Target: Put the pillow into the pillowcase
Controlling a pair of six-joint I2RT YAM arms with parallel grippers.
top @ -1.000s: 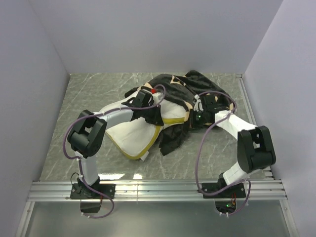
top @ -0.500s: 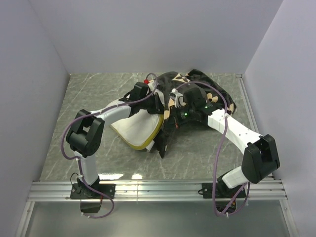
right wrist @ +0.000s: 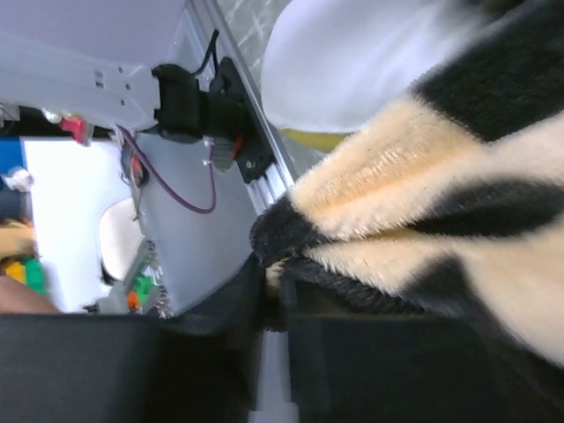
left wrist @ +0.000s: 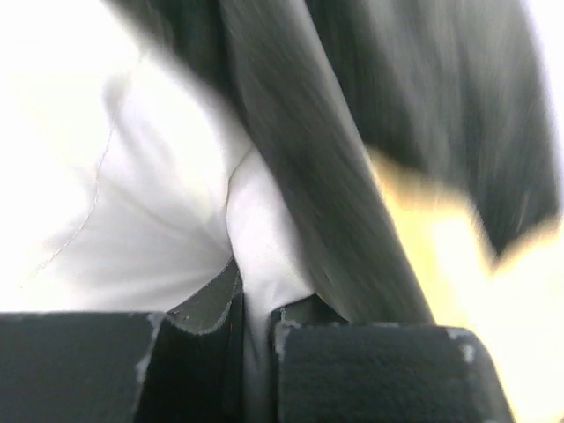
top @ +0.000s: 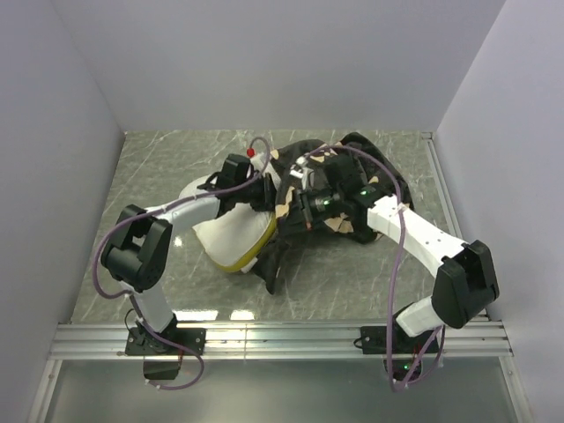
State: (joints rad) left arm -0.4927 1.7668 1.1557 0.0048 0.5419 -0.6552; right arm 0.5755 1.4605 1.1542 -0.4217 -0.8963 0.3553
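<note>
The white pillow (top: 231,236) with its yellow band lies left of centre, its right part under the black, tan-flowered pillowcase (top: 348,154). My left gripper (top: 264,192) sits at the pillow's far corner, at the mouth of the case. In the left wrist view that gripper (left wrist: 256,308) is shut on a fold of white pillow (left wrist: 132,176), with dark pillowcase (left wrist: 397,106) draped beside it. My right gripper (top: 295,210) is just right of the left one. In the right wrist view it (right wrist: 273,282) pinches the furry pillowcase (right wrist: 441,176) hem, the pillow (right wrist: 352,62) beyond it.
Grey walls close in the marble tabletop (top: 159,176) on the left, back and right. An aluminium rail (top: 282,339) runs along the near edge by the arm bases. A loose flap of the pillowcase (top: 273,273) trails toward the front.
My right arm has swung left, dragging the pillowcase edge over the pillow. The left gripper has risen a little with the pillow. Less white shows now.
</note>
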